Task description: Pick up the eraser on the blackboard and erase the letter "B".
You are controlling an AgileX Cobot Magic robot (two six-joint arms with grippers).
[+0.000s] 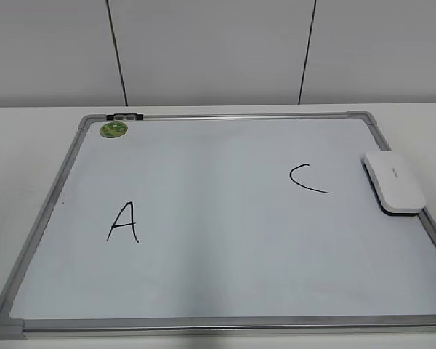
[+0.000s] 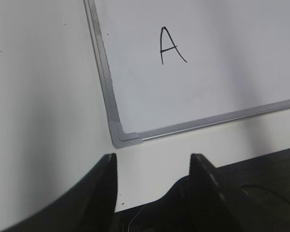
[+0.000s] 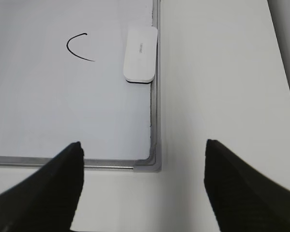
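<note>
The blackboard point(image 1: 225, 254) is a white board in a silver frame lying flat on the table. It bears a black "A" point(image 1: 123, 222) at the left and a black "C" point(image 1: 309, 179) at the right. No letter "B" shows anywhere on it. The white eraser point(image 1: 393, 182) lies on the board at its right edge, beside the "C"; it also shows in the right wrist view point(image 3: 140, 54). My left gripper point(image 2: 153, 162) is open and empty off the board's near left corner. My right gripper point(image 3: 143, 150) is open and empty off the near right corner. Neither gripper shows in the exterior view.
A small round green magnet point(image 1: 113, 129) sits at the board's far left corner, next to a black clip point(image 1: 126, 116) on the frame. White table point(image 3: 222, 72) surrounds the board. A panelled wall point(image 1: 218, 51) stands behind.
</note>
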